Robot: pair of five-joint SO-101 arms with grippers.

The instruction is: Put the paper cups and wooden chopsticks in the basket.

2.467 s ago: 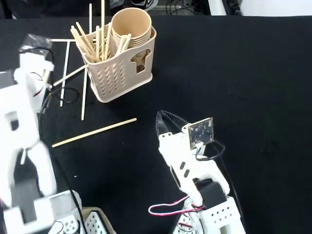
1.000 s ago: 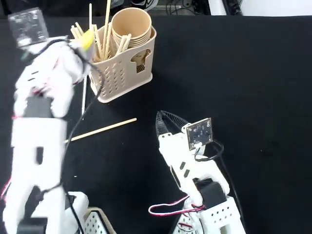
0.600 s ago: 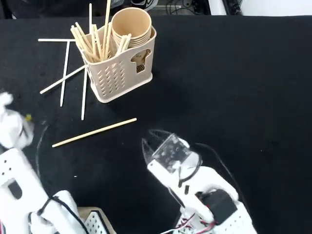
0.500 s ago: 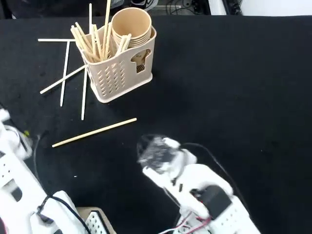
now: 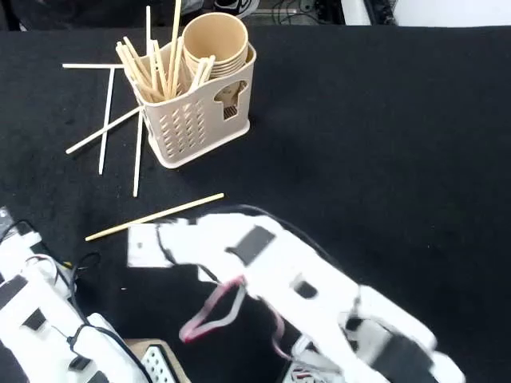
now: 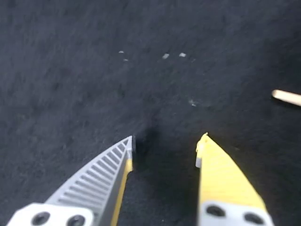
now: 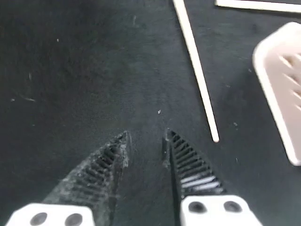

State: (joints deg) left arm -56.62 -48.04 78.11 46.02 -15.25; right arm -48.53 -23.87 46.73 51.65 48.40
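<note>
Near the far-left corner of the worktop (image 5: 383, 120): the basket (image 5: 200, 120), already holding the stacked paper cups (image 5: 215, 36) and a bundle of wooden chopsticks (image 5: 152, 68). Just beside its left wall, flat on the worktop: four loose sticks (image 5: 106, 120). Nearer the front edge, apart from the basket: one more loose chopstick (image 5: 156, 216), lying at a slant

Right end effector (image 7: 146, 136): fingers a little apart, clamped on nothing, low over the worktop with a stick (image 7: 195, 70) just beside it, probably the slanted one, though hard to tell. Left end effector (image 6: 164, 143): fingers wide apart, empty, by the front-left corner, with a stick tip (image 6: 287, 97) near

Expect very light, stiff, thin, smooth wood: rolls easily, slips from a loose pinch, likely snaps under hard sideways force. Take hold near the middle, across the width, to keep it from tipping. Press right down onto the worktop before closing, given so low a profile. Lift level, then tilt upright to drop it in among the others
</note>
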